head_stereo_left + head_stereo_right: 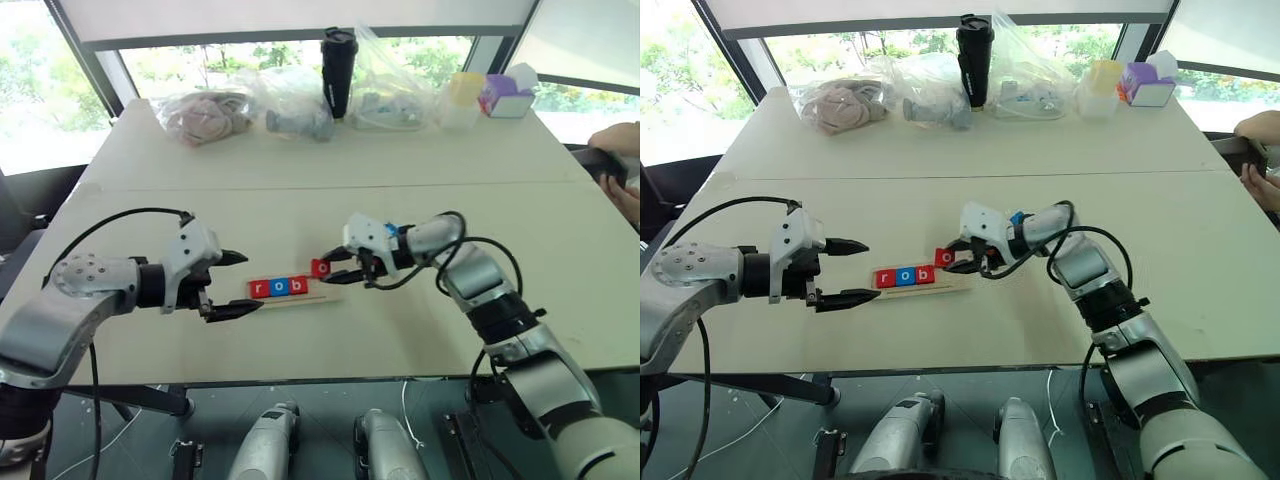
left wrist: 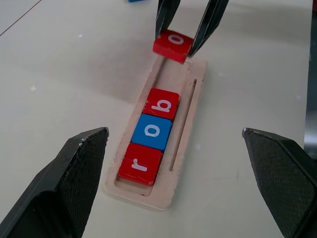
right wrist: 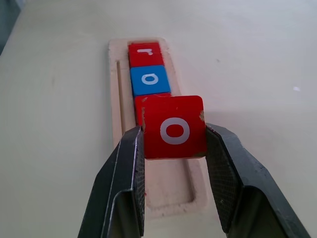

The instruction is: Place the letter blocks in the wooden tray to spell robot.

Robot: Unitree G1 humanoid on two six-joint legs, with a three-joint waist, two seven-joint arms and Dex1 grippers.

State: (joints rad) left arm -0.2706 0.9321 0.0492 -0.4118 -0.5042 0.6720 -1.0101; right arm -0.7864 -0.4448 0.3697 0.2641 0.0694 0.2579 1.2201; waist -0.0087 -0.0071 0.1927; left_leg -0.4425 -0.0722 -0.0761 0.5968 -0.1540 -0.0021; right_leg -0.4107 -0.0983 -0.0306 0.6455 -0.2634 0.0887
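Note:
The wooden tray lies at the middle of the table. In it sit three letter blocks side by side from its left end: a red r, a blue o and a red b. My right gripper is shut on a red o block, which hangs slightly tilted just above the tray's bare right part, next to the b. My left gripper hovers open just left of the tray, pointing along it, with nothing between its fingers.
Along the table's far edge stand clear plastic bags, a black bottle, a plastic container and a purple tissue box. A person's hand rests at the right edge.

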